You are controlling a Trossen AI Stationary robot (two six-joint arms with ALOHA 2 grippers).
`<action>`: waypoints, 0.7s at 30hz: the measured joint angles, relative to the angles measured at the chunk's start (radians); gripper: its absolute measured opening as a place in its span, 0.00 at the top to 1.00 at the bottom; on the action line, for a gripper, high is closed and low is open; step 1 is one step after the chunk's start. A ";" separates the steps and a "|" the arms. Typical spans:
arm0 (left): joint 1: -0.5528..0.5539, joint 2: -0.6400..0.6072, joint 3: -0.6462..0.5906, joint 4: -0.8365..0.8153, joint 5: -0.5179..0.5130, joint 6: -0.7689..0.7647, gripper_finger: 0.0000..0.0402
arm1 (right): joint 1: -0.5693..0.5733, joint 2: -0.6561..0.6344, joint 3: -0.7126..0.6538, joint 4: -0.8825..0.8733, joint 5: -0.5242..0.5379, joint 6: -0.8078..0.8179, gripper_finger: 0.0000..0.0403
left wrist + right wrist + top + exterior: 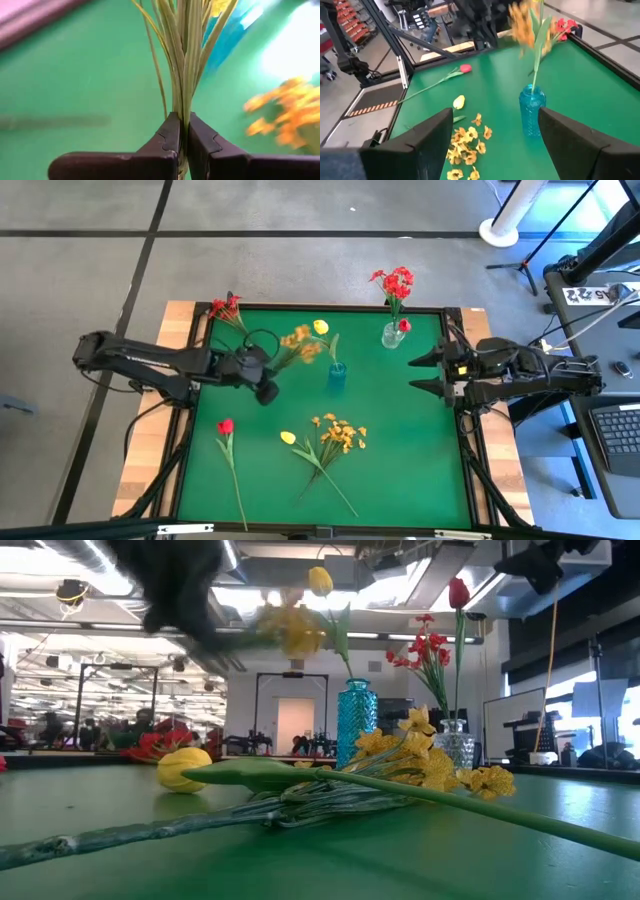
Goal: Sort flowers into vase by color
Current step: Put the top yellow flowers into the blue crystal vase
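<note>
My left gripper (268, 372) is shut on a yellow-orange cluster flower (300, 345) and carries it above the table, just left of the blue vase (337, 376). A yellow tulip (320, 327) stands in that vase. The clear vase (392, 336) holds red flowers (397, 283) and a red tulip (403, 325). On the green mat lie a red tulip (226, 426), a yellow tulip (288, 437) and a yellow-orange cluster (340, 432). A red cluster (225, 308) lies at the far left edge. My right gripper (425, 372) waits open at the right. My left gripper pinches the cluster's bundle of thin green stems (182, 107) between its two fingers (165, 140). The fingers slant down from the table's left, and the stems run on along their line. The cluster is lifted clear, its blossoms (290, 630) toward the blue vase.
The mat (400, 460) has a raised dark frame around it. The two vases stand apart, the blue one near the middle, the clear one at the far right. The loose flowers' long stems (335, 490) stretch toward the near edge. The near right of the mat is bare.
</note>
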 joint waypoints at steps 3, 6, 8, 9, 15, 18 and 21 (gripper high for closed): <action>-0.050 -0.019 0.072 0.039 -0.048 0.056 0.99 | 0.000 -0.002 0.000 -0.004 -0.003 0.034 0.28; -0.101 -0.042 0.124 0.061 -0.129 0.088 0.99 | 0.000 0.000 0.000 -0.003 -0.014 0.047 0.28; -0.134 -0.059 0.152 0.065 -0.211 0.099 0.99 | 0.000 0.002 0.000 -0.004 -0.018 0.043 0.28; -0.149 -0.068 0.161 0.069 -0.257 0.103 0.99 | 0.000 0.002 0.000 -0.004 -0.018 0.043 0.28; -0.227 -0.100 0.168 0.277 -0.393 0.228 0.99 | 0.000 0.002 0.000 0.003 -0.017 0.026 0.28; -0.265 -0.081 0.146 0.550 -0.309 0.421 0.99 | 0.000 0.002 0.000 0.011 -0.017 0.019 0.28; -0.279 -0.049 0.107 0.789 -0.178 0.602 0.99 | 0.000 0.002 0.000 0.020 -0.016 0.016 0.28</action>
